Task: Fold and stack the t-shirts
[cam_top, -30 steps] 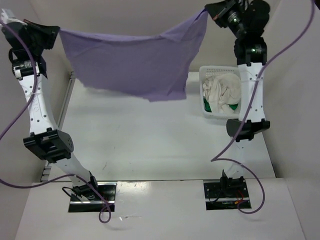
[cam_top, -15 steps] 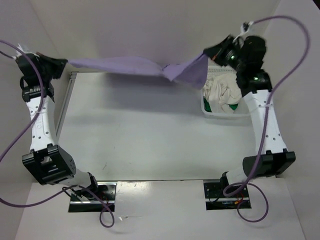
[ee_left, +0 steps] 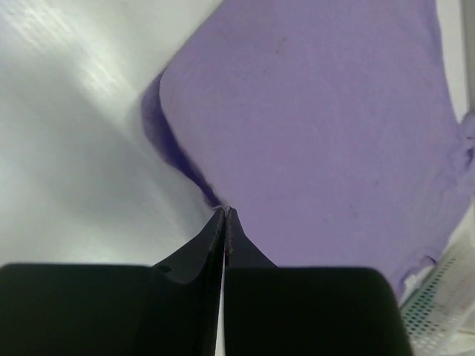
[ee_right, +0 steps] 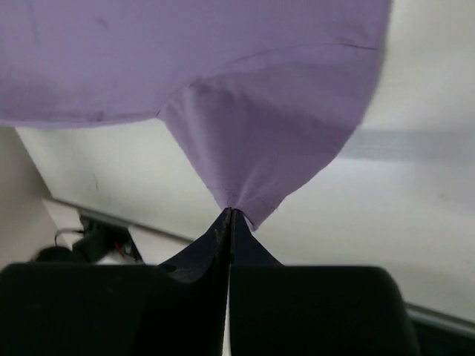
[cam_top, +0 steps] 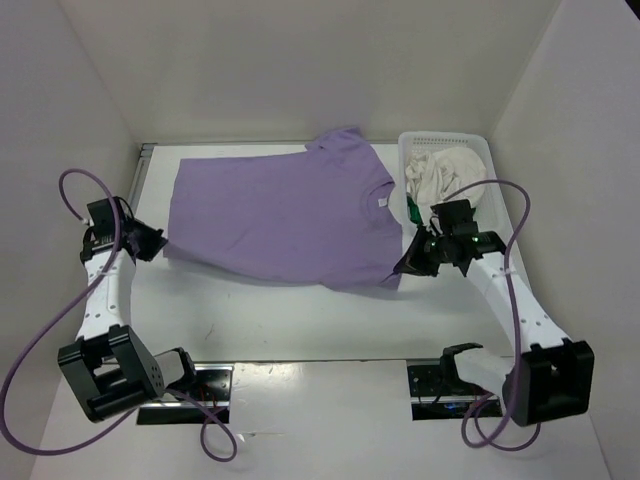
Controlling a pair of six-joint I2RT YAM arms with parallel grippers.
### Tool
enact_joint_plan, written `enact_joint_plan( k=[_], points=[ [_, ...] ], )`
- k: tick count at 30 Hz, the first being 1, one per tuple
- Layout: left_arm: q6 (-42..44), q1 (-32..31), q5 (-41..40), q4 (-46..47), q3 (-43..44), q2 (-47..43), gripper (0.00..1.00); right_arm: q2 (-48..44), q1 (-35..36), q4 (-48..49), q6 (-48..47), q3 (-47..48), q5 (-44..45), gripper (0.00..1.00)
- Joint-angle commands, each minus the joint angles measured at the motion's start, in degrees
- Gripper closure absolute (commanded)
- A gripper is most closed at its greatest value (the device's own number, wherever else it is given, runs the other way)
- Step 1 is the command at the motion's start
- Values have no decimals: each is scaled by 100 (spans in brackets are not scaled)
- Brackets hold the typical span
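A white table (cam_top: 300,320) walled in by plain white panels carries the work. The lavender purple cotton t-shirt (cam_top: 280,215) lies spread almost flat on it, stretching between the two grippers and away from them toward the back wall, collar toward the right gripper's side. Just beyond the right gripper sits a white plastic mesh basket (cam_top: 470,142) holding a crumpled cream white shirt (cam_top: 445,175), with a sliver of bright green shirt (cam_top: 413,212) at the basket's near corner.

The left gripper (cam_top: 160,245), held above the table, has its jaws pressed together on the purple shirt's near hem corner. The right gripper (cam_top: 403,268) likewise pinches the tip of the near sleeve, the cloth fanning out ahead of its fingertips.

The step in hand looks like the laying-out of the first shirt — spread, not yet folded. The next move likely calls for letting go of both corners so the cloth settles without wrinkling, then taking fresh holds along one side to carry it over — the sleeve side seems the natural start.
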Motion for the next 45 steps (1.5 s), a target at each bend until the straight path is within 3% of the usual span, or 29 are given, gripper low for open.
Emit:
enact_joint_plan(
  k=[1, 5, 9, 17, 22, 45],
  points=[
    [500, 53, -503, -743, 31, -393, 100, -473, 604, -992, 81, -111, -151, 100],
    [737, 53, -653, -1166, -22, -508, 100, -887, 684, -1528, 214, -190, -151, 100],
    [624, 53, -416, -1001, 40, -368, 100, -607, 684, -1336, 267, -15, 199, 100],
    [46, 53, -82, -34, 102, 397, 100, 1289, 473, 183, 205, 1591, 605, 100],
    [-97, 53, -72, 309, 416, 888, 100, 2161, 473, 317, -57, 2725, 1140, 100],
    [-378, 53, -187, 1189, 1692, 3191, 100, 5308, 148, 677, -384, 5654, 1458, 100]
  ],
)
